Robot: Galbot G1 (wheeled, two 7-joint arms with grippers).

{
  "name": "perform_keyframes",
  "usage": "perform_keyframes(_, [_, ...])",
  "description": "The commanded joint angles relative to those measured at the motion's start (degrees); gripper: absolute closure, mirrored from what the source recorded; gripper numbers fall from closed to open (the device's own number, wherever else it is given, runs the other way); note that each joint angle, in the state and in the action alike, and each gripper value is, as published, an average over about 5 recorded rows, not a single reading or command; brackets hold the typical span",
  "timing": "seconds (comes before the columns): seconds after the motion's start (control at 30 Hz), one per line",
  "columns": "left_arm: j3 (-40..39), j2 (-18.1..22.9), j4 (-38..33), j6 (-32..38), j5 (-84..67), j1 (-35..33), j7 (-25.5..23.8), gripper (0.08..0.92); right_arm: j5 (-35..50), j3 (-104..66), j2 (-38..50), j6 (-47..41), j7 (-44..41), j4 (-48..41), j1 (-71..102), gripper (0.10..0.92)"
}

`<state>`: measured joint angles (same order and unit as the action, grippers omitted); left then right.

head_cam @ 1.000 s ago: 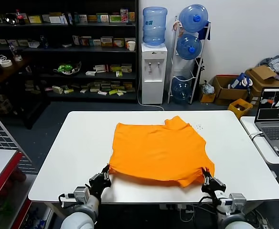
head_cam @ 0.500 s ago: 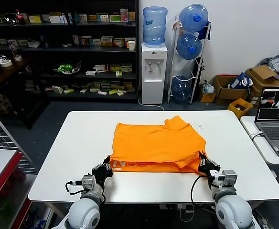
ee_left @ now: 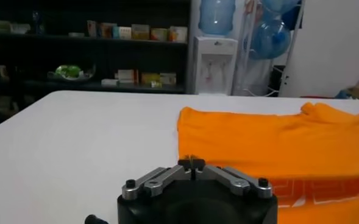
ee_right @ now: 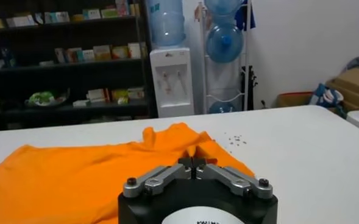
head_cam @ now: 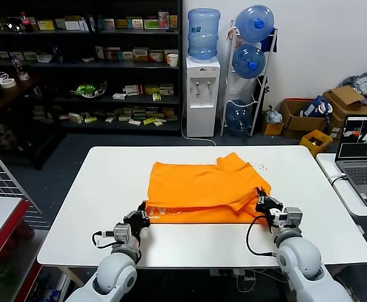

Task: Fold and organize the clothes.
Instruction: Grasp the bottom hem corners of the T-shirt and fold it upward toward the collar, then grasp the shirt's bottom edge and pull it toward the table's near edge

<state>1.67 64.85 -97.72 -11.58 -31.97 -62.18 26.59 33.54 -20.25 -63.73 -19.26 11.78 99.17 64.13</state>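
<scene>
Shelving and water bottles are backing the white table [head_cam: 95, 207], where I am clamping left gripper [head_cam: 144, 216] and right gripper [head_cam: 259, 202] on the near hem corners of the light, limp orange T-shirt [head_cam: 202, 185], lying centrally and likely drooping between those holds.

White lettering on T-shirt [head_cam: 203, 186]

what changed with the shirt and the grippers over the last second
Both grippers carried the near hem of the orange T-shirt away from the robot, folding it over so its white lettering now shows. The left gripper and right gripper stay shut on the hem corners, now farther up the white table. The shirt's far edge and collar did not move.
</scene>
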Motion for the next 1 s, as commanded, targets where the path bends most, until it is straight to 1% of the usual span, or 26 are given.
perform_keyframes(0.03, [0.15,0.04,1.63,-0.72,0.38,0.63,-0.2,0.893,-1.43,1.05,-0.09,0.71,-3.31,-3.07,-2.33,0.826])
perform_keyframes(0.1, [0.62,-0.23,0.76,-0.72,0.44,-0.24,-0.32,0.851,-2.45,0.73,-0.1,1.49,-4.61,-2.54,-1.46,0.766])
perform_keyframes(0.17, [1.25,-0.6,-0.8,-0.72,0.51,-1.58,-0.43,0.801,-3.8,0.06,0.21,2.43,-5.98,-1.55,0.03,0.688])
perform_keyframes(0.23, [1.87,-1.08,-2.97,-0.72,0.57,-3.35,-0.54,0.74,-5.02,-0.89,0.89,3.32,-7.08,-0.25,2.18,0.636])
perform_keyframes(0.4, [3.01,-1.8,-7.8,-0.37,0.91,-9.51,-0.93,0.593,-5.87,-4.28,4.27,4.3,-9.8,3.75,10.73,0.488])
perform_keyframes(0.53, [3.58,-0.76,-7.96,0.54,1.37,-12.94,-1.87,0.48,-4.88,-6.9,6.13,4.92,-10.97,3.88,15.61,0.376])
perform_keyframes(0.67, [3.74,0.92,-6.61,0.87,1.36,-13.13,-2.21,0.368,-2.16,-8.56,7.06,4.26,-11.85,3.19,17.46,0.261])
perform_keyframes(0.77, [3.71,1.97,-4.87,0.87,1.12,-11.93,-2.38,0.281,0.26,-9.1,7.28,2.91,-12.33,2.21,17.34,0.214])
perform_keyframes(0.83, [3.7,2.49,-3.03,0.88,0.66,-10.7,-2.47,0.227,1.34,-9.1,7.17,2.3,-12.48,1.26,16.81,0.206])
perform_keyframes(0.9, [3.73,2.89,-1.07,0.94,0.25,-9.28,-2.59,0.194,1.71,-8.92,7.01,1.95,-12.64,0.36,16.16,0.203])
perform_keyframes(1.0, [3.81,3.21,1.0,1.01,0.1,-7.49,-2.7,0.179,2.04,-8.45,6.77,1.34,-12.7,-0.62,15.14,0.203])
